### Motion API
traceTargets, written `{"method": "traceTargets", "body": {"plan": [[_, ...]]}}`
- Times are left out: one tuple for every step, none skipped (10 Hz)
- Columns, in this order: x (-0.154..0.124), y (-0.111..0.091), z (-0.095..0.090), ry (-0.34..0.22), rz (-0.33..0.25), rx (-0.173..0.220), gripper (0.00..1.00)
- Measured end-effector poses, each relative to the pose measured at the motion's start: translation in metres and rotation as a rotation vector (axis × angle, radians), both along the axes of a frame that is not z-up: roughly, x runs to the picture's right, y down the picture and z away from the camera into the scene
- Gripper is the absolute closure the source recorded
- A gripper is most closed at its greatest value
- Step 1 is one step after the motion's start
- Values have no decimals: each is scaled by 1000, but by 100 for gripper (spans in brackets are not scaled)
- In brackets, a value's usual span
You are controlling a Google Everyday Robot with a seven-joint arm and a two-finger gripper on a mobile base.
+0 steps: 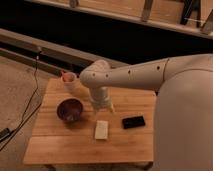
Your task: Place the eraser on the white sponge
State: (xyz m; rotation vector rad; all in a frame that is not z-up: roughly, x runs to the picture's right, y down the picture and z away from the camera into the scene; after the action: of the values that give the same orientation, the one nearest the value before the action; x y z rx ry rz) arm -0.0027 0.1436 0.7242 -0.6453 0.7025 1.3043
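Note:
The black eraser lies flat on the wooden table, to the right of the white sponge, a small gap apart. The sponge lies near the table's middle front. My white arm reaches from the right across the table. My gripper hangs below the wrist, just above and behind the sponge, left of the eraser. It holds nothing that I can see.
A dark purple bowl sits on the left of the table. A pale cup with an orange-pink thing in it stands at the back left. A black cable runs over the floor on the left.

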Motion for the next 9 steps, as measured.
{"method": "traceTargets", "body": {"plan": [[10, 1, -1, -73, -70, -68, 35], [16, 1, -3, -117, -112, -106, 35], [26, -1, -4, -167, -169, -151, 35], [37, -8, -6, -209, -237, -182, 35], [43, -14, -7, -236, -285, -197, 35], [49, -24, -6, -266, -351, -202, 35], [52, -32, -5, -286, -404, -196, 35], [57, -42, -3, -313, -478, -181, 35], [62, -49, -2, -326, -534, -164, 35]]}}
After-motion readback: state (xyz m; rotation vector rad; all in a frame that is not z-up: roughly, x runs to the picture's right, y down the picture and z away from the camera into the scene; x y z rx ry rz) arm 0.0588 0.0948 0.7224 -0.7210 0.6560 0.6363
